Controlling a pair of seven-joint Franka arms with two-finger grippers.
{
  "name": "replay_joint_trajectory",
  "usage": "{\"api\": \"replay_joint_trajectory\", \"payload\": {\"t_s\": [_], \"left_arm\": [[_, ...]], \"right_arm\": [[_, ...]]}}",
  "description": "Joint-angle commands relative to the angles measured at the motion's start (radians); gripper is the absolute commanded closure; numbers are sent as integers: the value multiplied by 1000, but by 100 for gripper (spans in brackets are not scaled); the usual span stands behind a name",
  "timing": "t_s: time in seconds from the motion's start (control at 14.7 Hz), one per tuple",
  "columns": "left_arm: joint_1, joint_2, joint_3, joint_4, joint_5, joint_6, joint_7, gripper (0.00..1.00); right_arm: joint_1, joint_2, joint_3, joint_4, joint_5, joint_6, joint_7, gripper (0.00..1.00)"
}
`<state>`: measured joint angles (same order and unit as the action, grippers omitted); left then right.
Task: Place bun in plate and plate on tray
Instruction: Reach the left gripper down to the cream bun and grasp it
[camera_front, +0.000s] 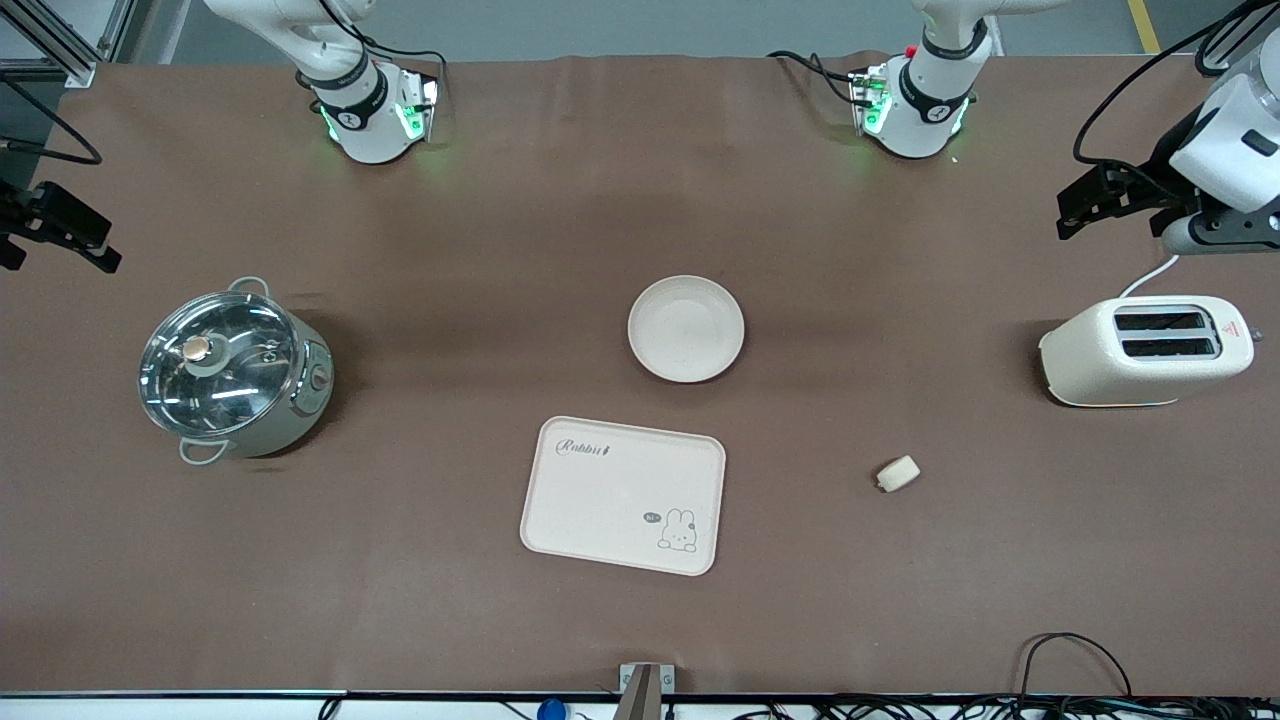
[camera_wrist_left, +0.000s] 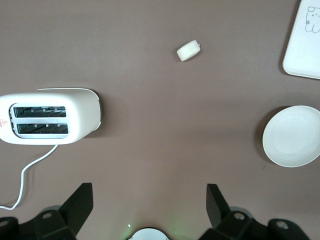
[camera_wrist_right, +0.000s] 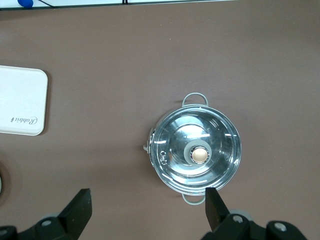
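Waiting wide-jawed, the left gripper (camera_wrist_left: 150, 202) is hovering over the toaster (camera_front: 1145, 350) end; the right gripper (camera_wrist_right: 147, 205), equally wide, is hanging above the pot (camera_front: 235, 370); nothing is begun, so the bun (camera_front: 898, 473) is needing a pinch before going into the plate (camera_front: 686, 328).

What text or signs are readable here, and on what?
"Rabbit": script lettering on the tray, by one corner.
"hi": tiny speech bubble beside the rabbit drawing on the tray; barely legible.
Red triangle warning sign on the toaster: too small to read.

Arms: glossy white, black joint bands, green base lights.
Cables: black.
Left hand (camera_wrist_left: 150, 210): black fingers.
Right hand (camera_wrist_right: 148, 210): same.
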<state>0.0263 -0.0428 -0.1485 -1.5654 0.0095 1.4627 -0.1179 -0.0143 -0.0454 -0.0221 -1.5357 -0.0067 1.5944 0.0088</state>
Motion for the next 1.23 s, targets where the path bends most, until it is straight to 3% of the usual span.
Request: {"api": "replay_joint_trajectory", "payload": {"t_s": [0.0,0.2,0.41,0.75,1.16], "left_arm": [[-2,6,7,27,-3,-24,14,0],[-3,65,9,48,-3,-22,3,0],[-6,226,9,97,0,27,-6,0],[-9,470,10,94,70,299,-159,0],[-20,699,4,97,57,517,-459,0]], "right_arm": [[-3,-16,5,-9,-19,-5,14,0],[-4,-16,5,-9,-19,-5,14,0],[-4,-16,5,-9,-19,-5,14,0],[-4,-16,5,-9,-19,-7,14,0],[-1,-16,5,-9,-19,-5,14,0]]}}
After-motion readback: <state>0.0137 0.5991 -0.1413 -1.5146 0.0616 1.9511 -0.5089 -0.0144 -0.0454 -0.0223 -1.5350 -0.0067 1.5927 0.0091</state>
